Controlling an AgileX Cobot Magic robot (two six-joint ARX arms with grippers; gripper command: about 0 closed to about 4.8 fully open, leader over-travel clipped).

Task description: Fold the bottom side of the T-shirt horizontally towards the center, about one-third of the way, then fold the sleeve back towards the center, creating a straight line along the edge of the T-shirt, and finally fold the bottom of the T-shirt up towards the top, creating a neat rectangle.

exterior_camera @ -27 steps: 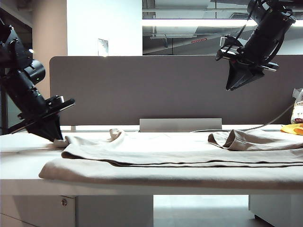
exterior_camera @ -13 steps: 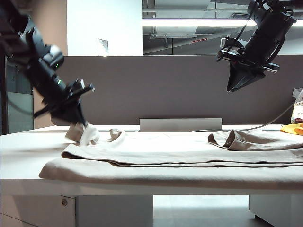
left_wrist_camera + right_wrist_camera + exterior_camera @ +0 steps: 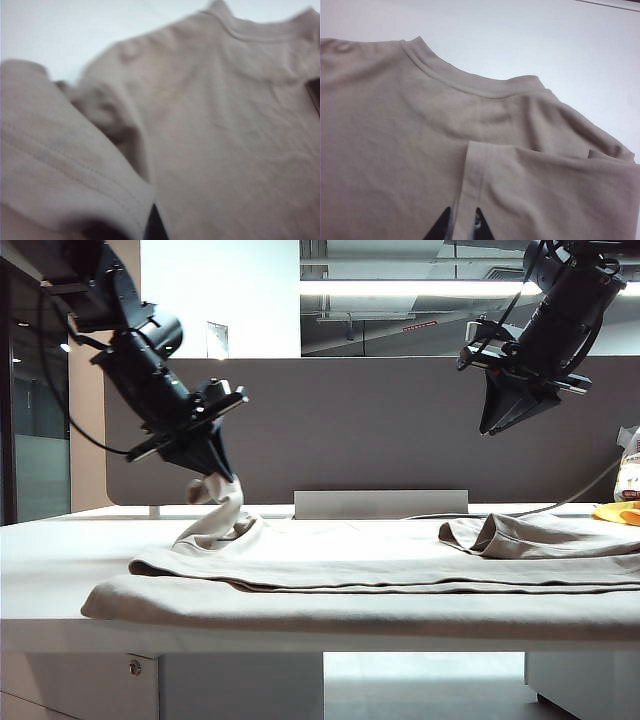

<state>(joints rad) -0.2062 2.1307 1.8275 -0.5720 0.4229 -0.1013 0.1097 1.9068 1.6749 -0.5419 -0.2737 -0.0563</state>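
The beige T-shirt (image 3: 380,560) lies spread across the white desk (image 3: 50,570). Its bottom (image 3: 400,587), a long straight stitched edge, runs along the near side, doubled over onto the body. My left gripper (image 3: 208,480) is shut on the left sleeve (image 3: 215,515) and holds it raised above the desk. In the left wrist view that sleeve (image 3: 65,170) drapes over the jaws and only one dark fingertip (image 3: 152,227) shows. My right gripper (image 3: 493,423) hangs high above the folded-in right sleeve (image 3: 520,535), its jaws slightly apart and empty (image 3: 462,222). The collar (image 3: 480,85) lies beyond it.
A grey partition (image 3: 360,430) stands behind the desk, with a low grey block (image 3: 380,504) at its foot. A small yellow object (image 3: 615,512) and a white packet (image 3: 630,475) sit at the far right. A cable (image 3: 560,502) trails there.
My left gripper has risen and swung right toward the shirt's middle, pulling the left sleeve up off the desk. The right arm has stayed still.
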